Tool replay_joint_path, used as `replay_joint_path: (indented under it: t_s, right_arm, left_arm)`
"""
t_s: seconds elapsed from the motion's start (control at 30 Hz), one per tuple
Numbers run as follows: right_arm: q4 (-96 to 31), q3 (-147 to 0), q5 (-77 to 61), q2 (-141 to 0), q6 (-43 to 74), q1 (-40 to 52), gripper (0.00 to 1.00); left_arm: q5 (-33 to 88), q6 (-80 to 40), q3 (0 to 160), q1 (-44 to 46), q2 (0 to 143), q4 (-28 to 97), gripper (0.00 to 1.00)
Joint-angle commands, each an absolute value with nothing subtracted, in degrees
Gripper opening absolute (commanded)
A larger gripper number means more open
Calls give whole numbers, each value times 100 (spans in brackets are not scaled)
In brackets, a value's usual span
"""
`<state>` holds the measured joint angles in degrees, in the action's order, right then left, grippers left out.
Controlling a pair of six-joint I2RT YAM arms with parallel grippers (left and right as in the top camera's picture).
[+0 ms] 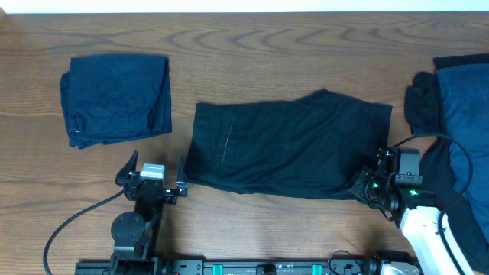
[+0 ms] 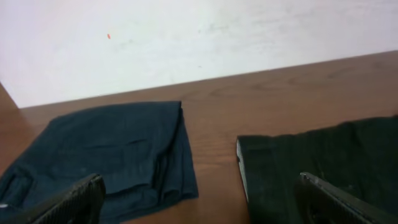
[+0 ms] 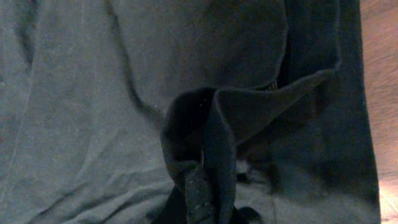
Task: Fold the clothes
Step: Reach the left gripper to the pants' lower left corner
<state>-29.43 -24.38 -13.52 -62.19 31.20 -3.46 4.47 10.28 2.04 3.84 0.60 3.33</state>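
The black shorts-like garment lies spread flat in the middle of the table. My left gripper is open and empty, just off the garment's lower left corner. In the left wrist view its wide-apart fingers frame bare wood, with the black garment and its pale waistband strip at the right. My right gripper is at the garment's lower right corner. In the right wrist view it is shut on a raised fold of the black cloth.
A folded navy garment lies at the far left, also in the left wrist view. A pile of black and navy clothes sits at the right edge. The right arm's cable runs over that pile.
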Motion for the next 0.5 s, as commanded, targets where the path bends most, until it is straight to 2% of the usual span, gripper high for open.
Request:
replay_joint_path:
  t_s: [0.0,0.2,0.47]
  right_arm:
    - [-2934,-2550,-1422,-6215,3105,-368,1]
    - [-2902,-2550,-1420,-6215,3122,-368,1]
    - [-2899,-2550,-1420,-6215,3122,-368,1]
  left_arm:
    - [701,856,770,360,47,812,98]
    - [683,631,2644,360,764,2335,98]
    - [963,119,5551,362,3538,4628,98]
